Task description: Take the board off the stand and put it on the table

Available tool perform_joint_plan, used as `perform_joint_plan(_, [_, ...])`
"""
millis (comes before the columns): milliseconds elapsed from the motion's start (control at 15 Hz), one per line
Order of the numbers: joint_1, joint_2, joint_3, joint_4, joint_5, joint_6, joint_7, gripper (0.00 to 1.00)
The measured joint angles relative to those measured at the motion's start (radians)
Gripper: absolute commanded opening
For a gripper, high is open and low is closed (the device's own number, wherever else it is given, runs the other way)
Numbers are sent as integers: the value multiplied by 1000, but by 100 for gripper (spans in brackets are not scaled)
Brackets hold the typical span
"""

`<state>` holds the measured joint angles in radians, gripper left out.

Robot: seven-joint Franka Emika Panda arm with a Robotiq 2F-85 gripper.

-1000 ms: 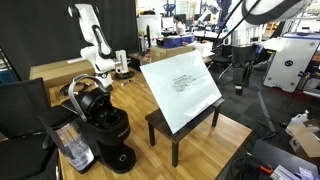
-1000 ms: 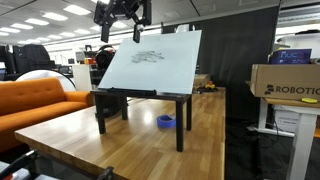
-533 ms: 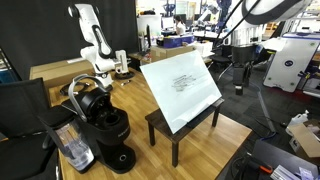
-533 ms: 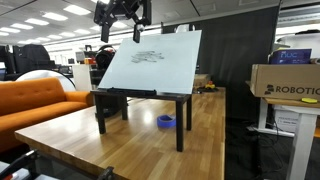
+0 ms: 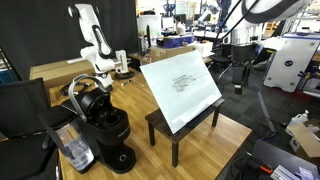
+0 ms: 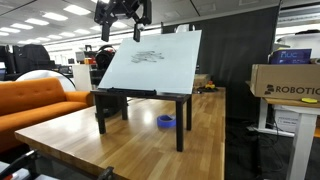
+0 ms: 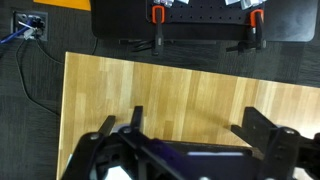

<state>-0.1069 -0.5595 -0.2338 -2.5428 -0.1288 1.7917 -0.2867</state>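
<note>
The white board (image 5: 182,90) with dark scribbles leans tilted on the small dark stand (image 5: 160,123), which stands on the wooden table (image 5: 130,98). Both also show in an exterior view, board (image 6: 150,60) on stand (image 6: 140,96), table (image 6: 110,140) beneath. My gripper (image 6: 120,30) hangs open and empty beside the board, apart from it. In an exterior view it hangs in the air on the board's near side. The wrist view shows the open fingers (image 7: 200,125) over bare table planks (image 7: 180,85); parts of the board and stand show at the bottom there.
A black coffee machine (image 5: 105,118) and a clear container (image 5: 75,150) stand at the table's near corner. A blue tape roll (image 6: 166,121) lies under the stand. An orange sofa (image 6: 40,100) and a cardboard box (image 6: 285,80) flank the table. Two clamps (image 7: 157,15) hold the edge of a black pegboard beyond the table.
</note>
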Motion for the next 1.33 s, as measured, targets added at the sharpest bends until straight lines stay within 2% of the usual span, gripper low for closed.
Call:
perform_joint_plan(400, [53, 60, 25, 188, 31, -4, -24, 100])
perform_joint_plan(867, [82, 330, -18, 434, 125, -13, -367, 100])
perform_joint_plan(1067, [82, 448, -6, 561, 126, -71, -447, 100])
perform_joint_plan(1333, [82, 529, 51, 746, 126, -203, -486, 100])
